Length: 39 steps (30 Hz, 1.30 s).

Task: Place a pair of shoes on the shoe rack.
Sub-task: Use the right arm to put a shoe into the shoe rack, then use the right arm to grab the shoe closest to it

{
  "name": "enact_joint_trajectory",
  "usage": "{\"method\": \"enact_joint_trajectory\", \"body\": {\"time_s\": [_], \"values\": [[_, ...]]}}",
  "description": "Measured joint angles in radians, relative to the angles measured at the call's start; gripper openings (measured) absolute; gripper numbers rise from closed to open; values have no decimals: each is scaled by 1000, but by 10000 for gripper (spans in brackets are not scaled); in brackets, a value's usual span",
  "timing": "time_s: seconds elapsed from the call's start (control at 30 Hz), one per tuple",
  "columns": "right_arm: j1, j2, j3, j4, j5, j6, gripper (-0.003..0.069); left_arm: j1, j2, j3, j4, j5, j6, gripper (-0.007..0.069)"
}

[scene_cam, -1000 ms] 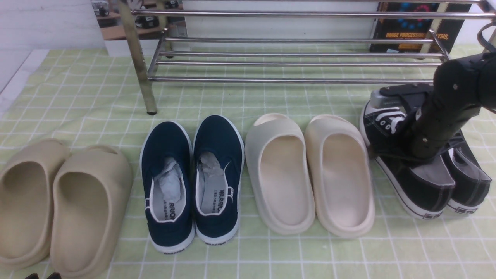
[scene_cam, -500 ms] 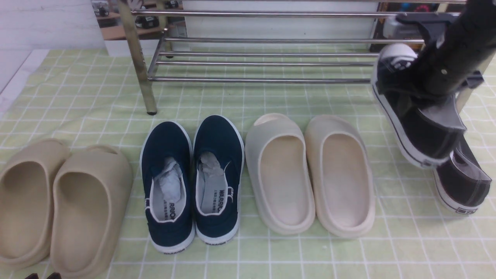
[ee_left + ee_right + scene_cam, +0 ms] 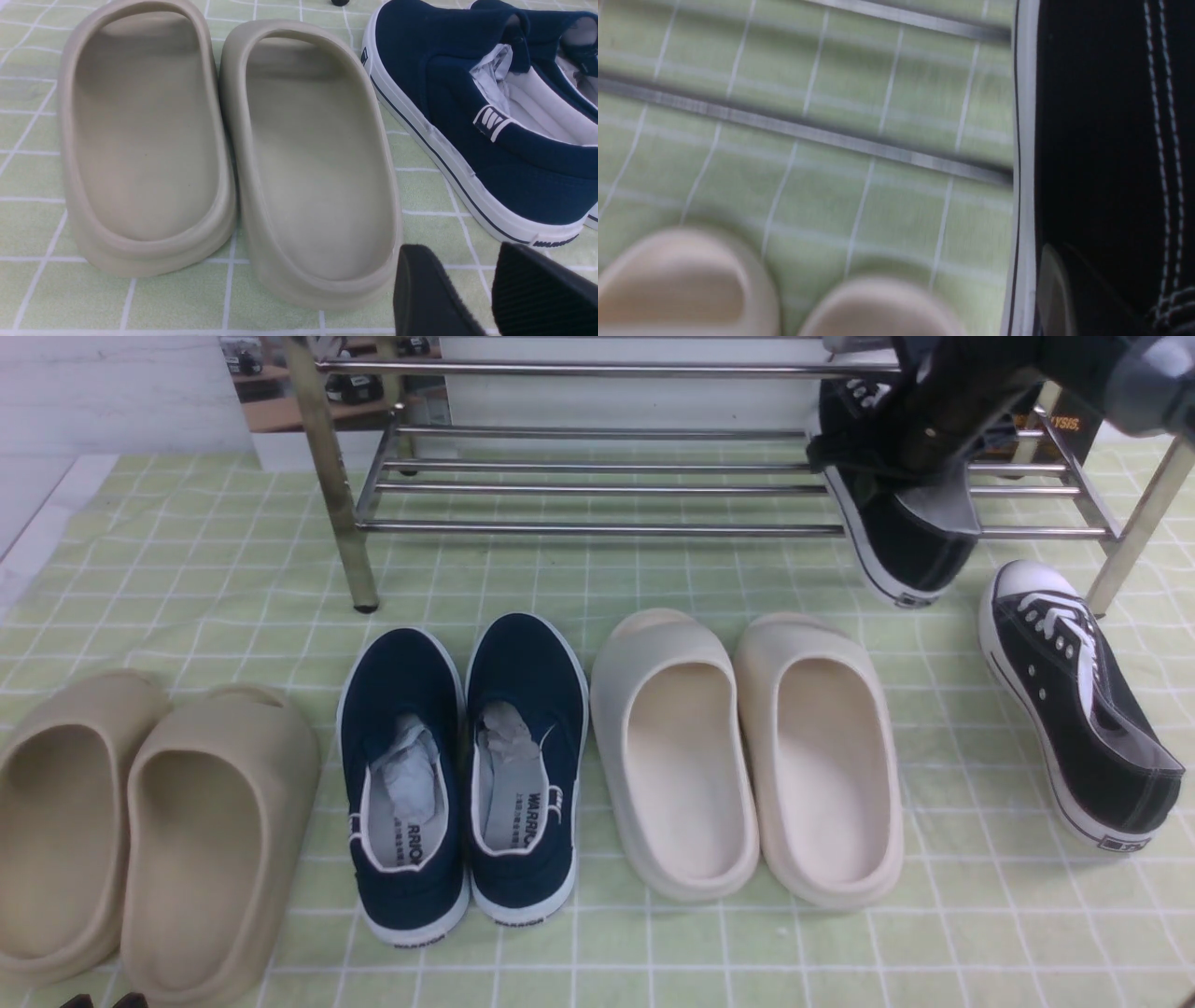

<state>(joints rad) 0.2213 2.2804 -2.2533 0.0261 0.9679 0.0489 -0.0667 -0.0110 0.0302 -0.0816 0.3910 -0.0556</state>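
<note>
One black sneaker clamped in right gripper, at the chrome rack's lower shelf, heel toward camera. Its mate rests on checked cloth, right of cream slides. Left gripper: fingers apart, near tan slides.
</note>
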Motion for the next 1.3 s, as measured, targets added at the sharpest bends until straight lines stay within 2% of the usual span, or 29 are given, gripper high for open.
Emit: {"method": "enact_joint_trajectory", "body": {"time_s": [0.17, 0.2, 0.3, 0.33, 0.37, 0.4, 0.43, 0.47, 0.5, 0.53, 0.57, 0.63, 0.77, 0.83, 0.97, 1.0, 1.1, 1.3], "values": [[0, 74, -95, -5, -2, -49, 42, 0, 0, 0, 0, 0, 0, 240], [0, 83, -100, -5, -4, -57, 74, 0, 0, 0, 0, 0, 0, 240], [-1, 76, -110, -10, -9, -70, 235, 0, 0, 0, 0, 0, 0, 240], [-1, 76, -110, -10, -9, -70, 235, 0, 0, 0, 0, 0, 0, 240], [-1, 59, -110, -10, 1, -72, 349, 0, 0, 0, 0, 0, 0, 240], [-1, 47, -107, -8, 5, -73, 399, 0, 0, 0, 0, 0, 0, 240], [-1, 43, -106, -7, 5, -73, 411, 0, 0, 0, 0, 0, 0, 240], [-1, 8, -91, 4, 17, -73, 505, 0, 0, 0, 0, 0, 0, 240], [-1, -31, -71, 15, 19, -73, 566, 0, 0, 0, 0, 0, 0, 240], [-1, -38, -67, 16, 21, -73, 575, 0, 0, 0, 0, 0, 0, 240], [-1, -97, -33, 23, 28, -73, 620, 0, 0, 0, 0, 0, 0, 240], [-1, -193, 20, 19, 67, -73, 662, 0, 0, 0, 0, 0, 0, 240], [-6, -366, 148, -38, 193, -49, 653, 0, 0, 0, 0, 0, 0, 240], [-24, -437, 266, -74, 252, -9, 610, 0, 0, 0, 0, 0, 0, 240], [-83, -464, 526, -105, 262, 56, 512, 0, 0, 0, 0, 0, 0, 240], [-90, -464, 540, -105, 262, 60, 508, 0, 0, 0, 0, 0, 0, 240], [-141, -444, 748, -103, 150, 100, 468, 0, 0, 0, 0, 0, 0, 240], [-172, -387, 857, -88, -63, 119, 484, 0, 0, 0, 0, 0, 0, 240]]}}
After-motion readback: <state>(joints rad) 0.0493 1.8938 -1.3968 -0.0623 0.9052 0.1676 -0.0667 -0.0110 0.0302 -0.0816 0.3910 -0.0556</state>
